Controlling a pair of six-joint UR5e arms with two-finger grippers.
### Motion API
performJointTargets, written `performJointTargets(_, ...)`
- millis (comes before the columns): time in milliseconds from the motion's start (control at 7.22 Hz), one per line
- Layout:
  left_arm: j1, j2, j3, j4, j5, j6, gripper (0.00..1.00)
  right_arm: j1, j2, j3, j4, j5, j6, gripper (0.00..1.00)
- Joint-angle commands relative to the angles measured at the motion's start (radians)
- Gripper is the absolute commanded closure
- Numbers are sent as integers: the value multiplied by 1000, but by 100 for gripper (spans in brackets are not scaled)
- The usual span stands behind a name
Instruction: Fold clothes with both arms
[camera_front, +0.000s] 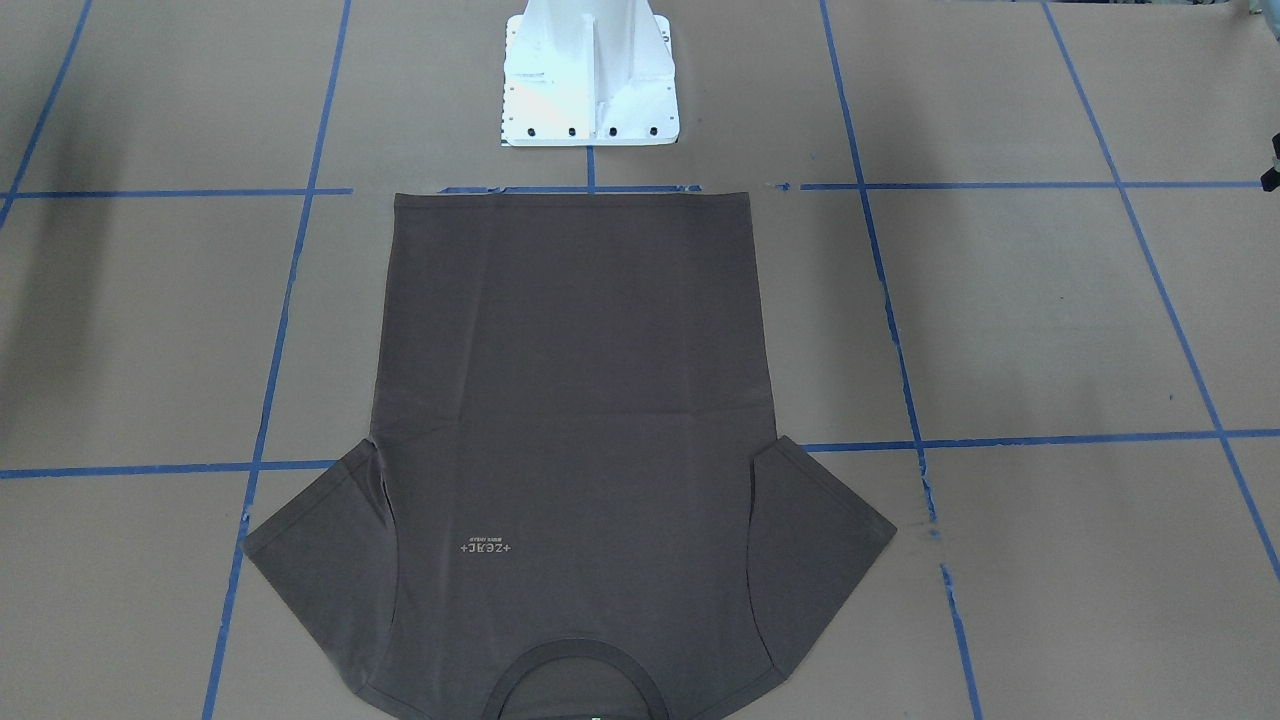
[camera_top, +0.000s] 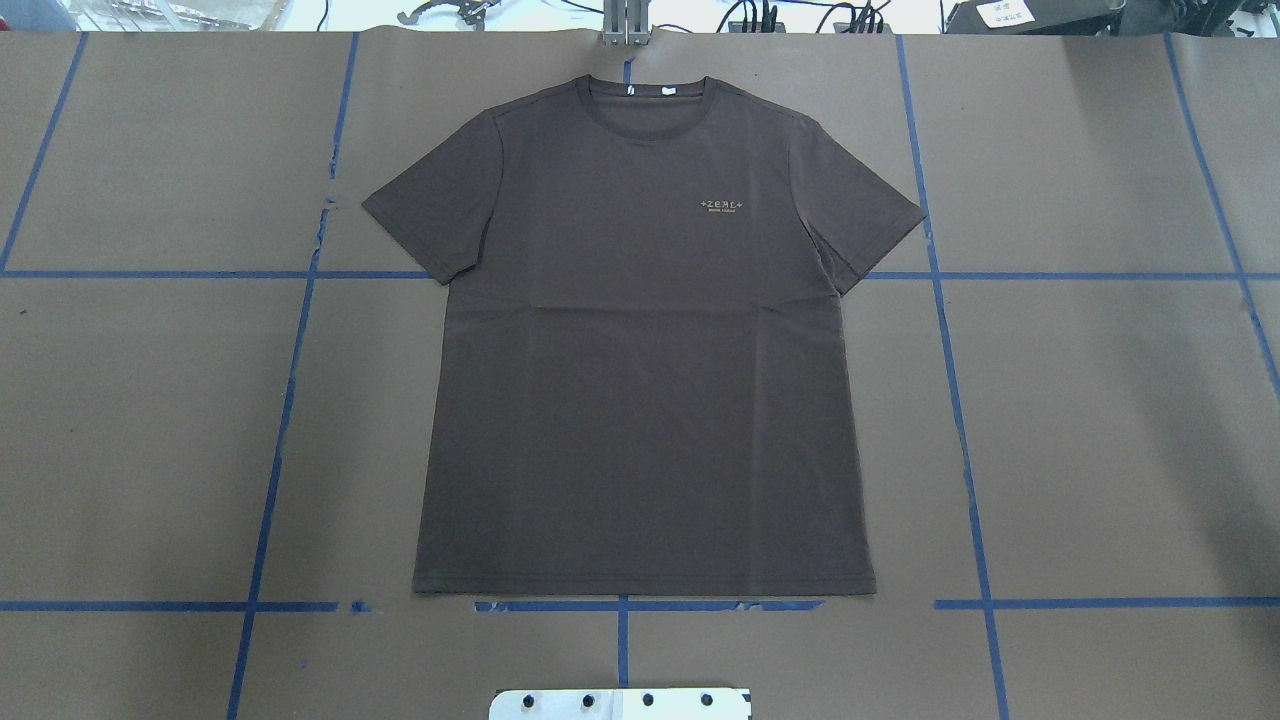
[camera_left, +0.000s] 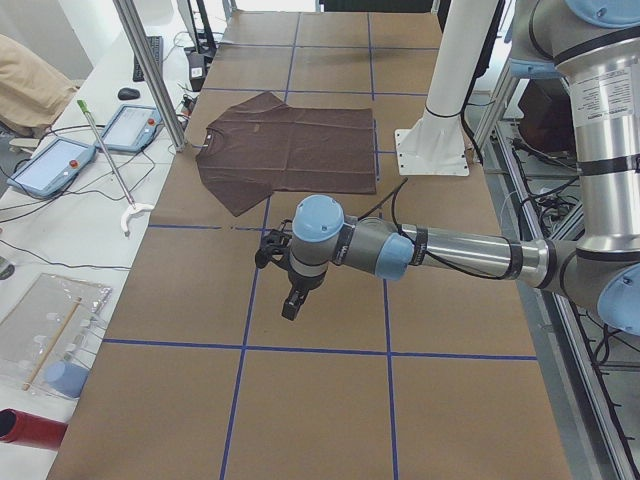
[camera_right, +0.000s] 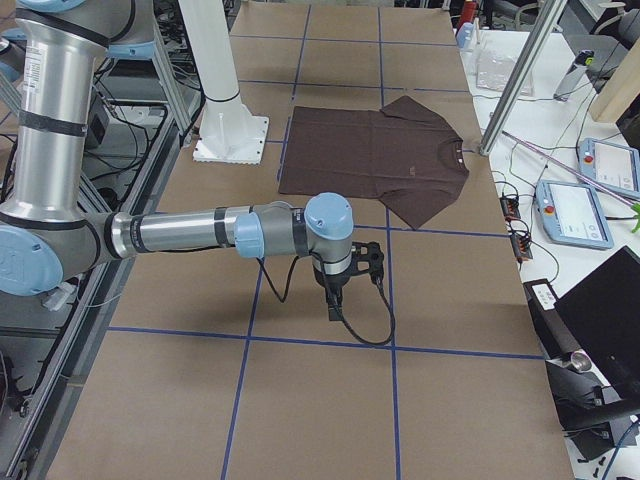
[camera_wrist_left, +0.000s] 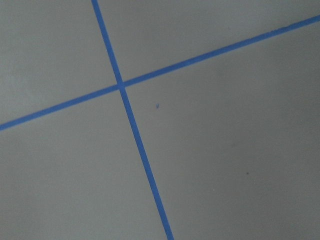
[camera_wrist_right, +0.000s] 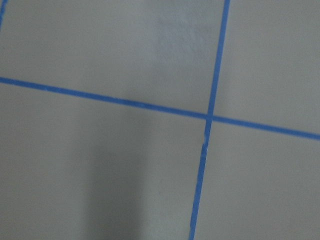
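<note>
At centre of the overhead frame, the T-shirt (camera_top: 640, 350) lies flat on the table (camera_top: 1100, 420), the left gripper (camera_left: 290, 298) and right gripper (camera_right: 335, 300) hanging well apart from it (parted or closed, one cannot tell), so uneven grabs from either side may drag it crooked.

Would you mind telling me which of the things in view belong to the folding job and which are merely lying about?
Belongs to the job:
T-shirt, spread flat, not yet folded
left arm
right arm

Just lying about:
white pedestal base
teach pendant
red tube
</note>
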Motion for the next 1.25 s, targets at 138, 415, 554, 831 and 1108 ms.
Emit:
performJointTargets(138, -4, -88, 31, -220, -7, -10, 0, -2, 89, -71, 113, 28, 1, 0)
performJointTargets(415, -6, -85, 25, -225, -11, -16, 0, -154, 188, -118, 261, -9, 174, 0)
performJointTargets(554, -6, -86, 30, -235, -11, -19, 0, -272, 241, -157, 357, -90, 418, 0)
performJointTargets(831, -4, -88, 30, -237, -10, -21, 0, -443, 334, -334, 679, -249, 767, 2)
performJointTargets(1108, -4, -88, 30, -237, -10, -19, 0, -543, 454, -526, 810, -377, 864, 13)
